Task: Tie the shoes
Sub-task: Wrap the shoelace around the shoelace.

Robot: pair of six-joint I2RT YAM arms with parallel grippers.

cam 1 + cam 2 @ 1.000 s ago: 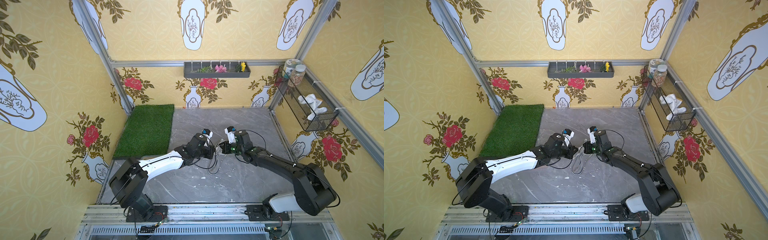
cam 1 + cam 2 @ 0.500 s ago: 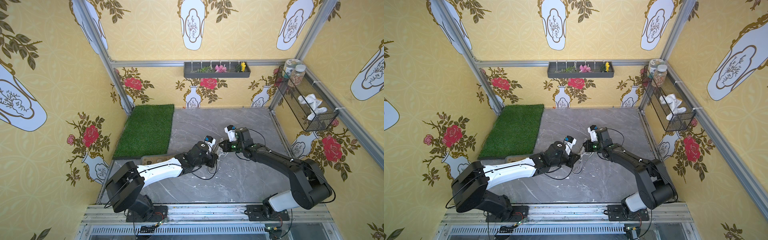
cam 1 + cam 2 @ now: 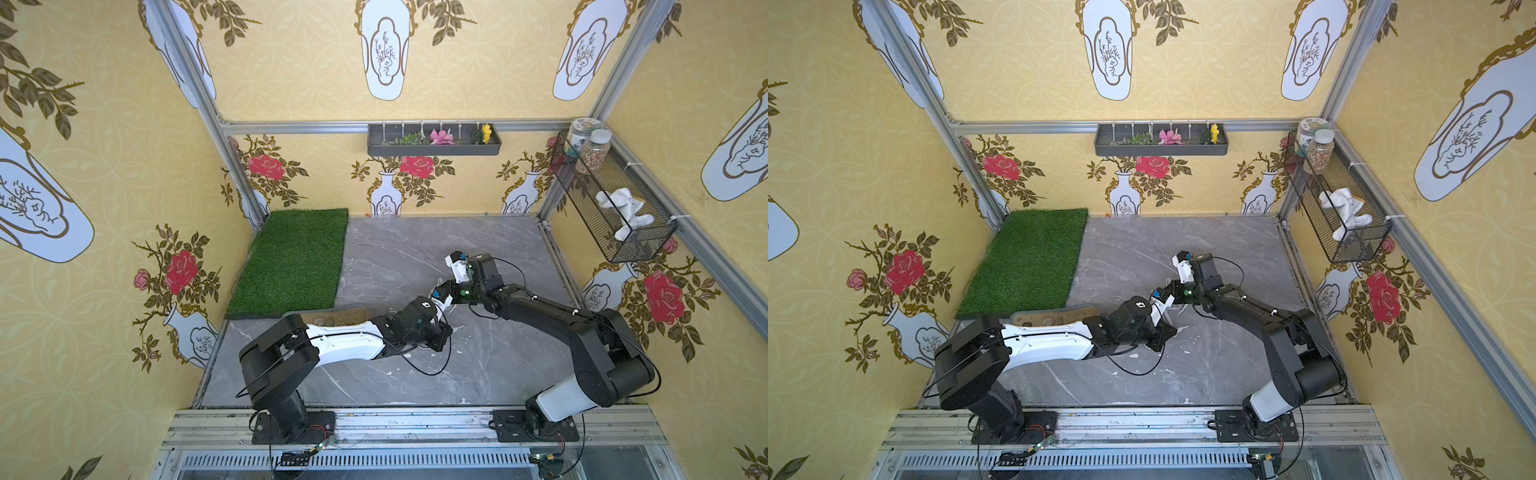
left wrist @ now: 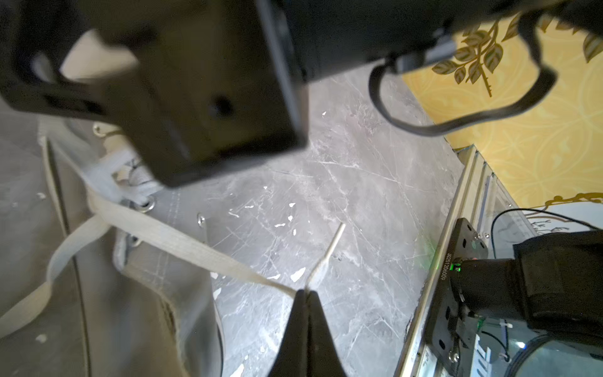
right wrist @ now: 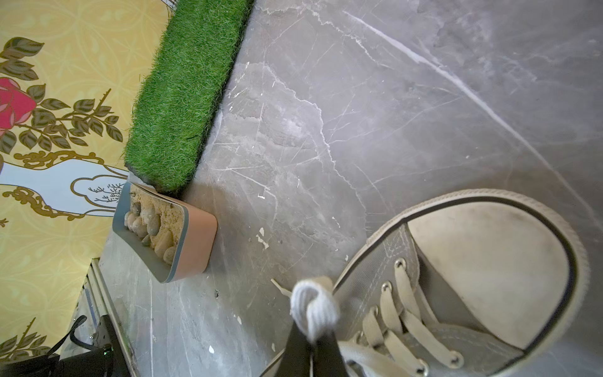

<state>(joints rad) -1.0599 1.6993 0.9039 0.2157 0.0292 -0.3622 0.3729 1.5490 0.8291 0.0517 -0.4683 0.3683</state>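
Observation:
The grey canvas shoe (image 5: 368, 277) shows its white toe cap (image 5: 489, 267) and laced eyelets in the right wrist view. My right gripper (image 5: 312, 341) is shut on a bunched loop of pale lace (image 5: 313, 306) just above the shoe's side. In the left wrist view my left gripper (image 4: 306, 293) is shut on the other lace (image 4: 182, 238), which runs stretched from the shoe's (image 4: 130, 310) upper eyelets to the fingertips. Its stiff tip (image 4: 336, 238) pokes out past the jaws. In both top views the arms hide nearly all of the shoe.
A tan tray of pebbles (image 5: 199, 241) (image 3: 332, 318) sits by the near corner of the grass mat (image 3: 295, 262). The left arm's wrist (image 4: 195, 81) camera hangs close over the right gripper. The front rail (image 4: 456, 228) is near. A wire basket (image 3: 611, 199) is on the right wall.
My left wrist has drawn back toward the front and slightly right, away from the right gripper, pulling its lace out. The right arm has stayed about where it was.

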